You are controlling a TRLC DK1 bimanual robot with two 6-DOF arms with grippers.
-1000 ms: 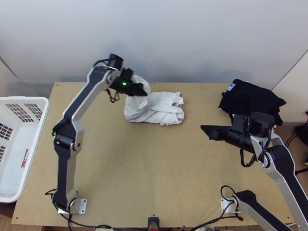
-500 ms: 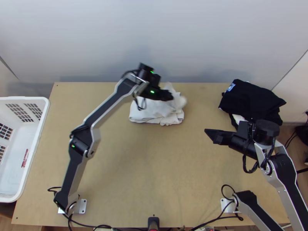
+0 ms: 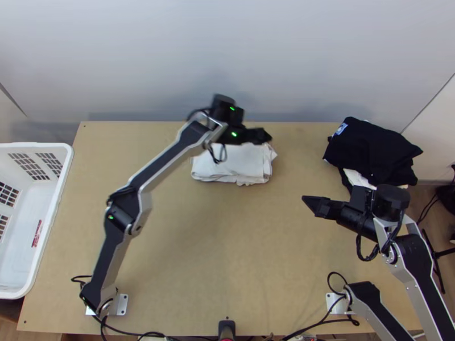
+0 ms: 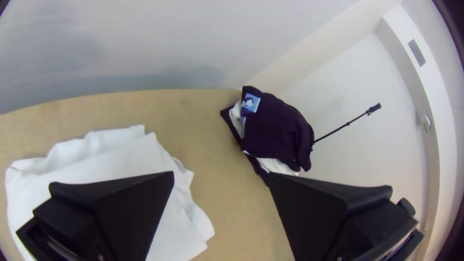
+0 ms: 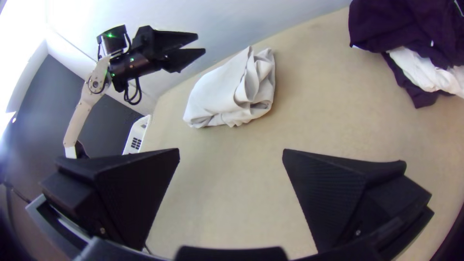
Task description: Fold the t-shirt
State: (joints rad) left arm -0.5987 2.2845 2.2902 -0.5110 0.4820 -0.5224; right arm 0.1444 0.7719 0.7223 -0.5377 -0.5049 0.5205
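One white t-shirt (image 3: 236,165) lies compactly folded on the tabletop (image 3: 227,227), top view; I judge folding nearly done. Left wrist view: my left pincer (image 4: 221,173) gapes above it; next I'd square its edges. Right wrist view: my right pincer (image 5: 231,150), also open, hangs well apart from it.

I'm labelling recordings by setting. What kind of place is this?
Probably a robotics workspace: two robot arms are mounted at a wooden table, with a white t-shirt and a plastic basket for laundry-style practice.
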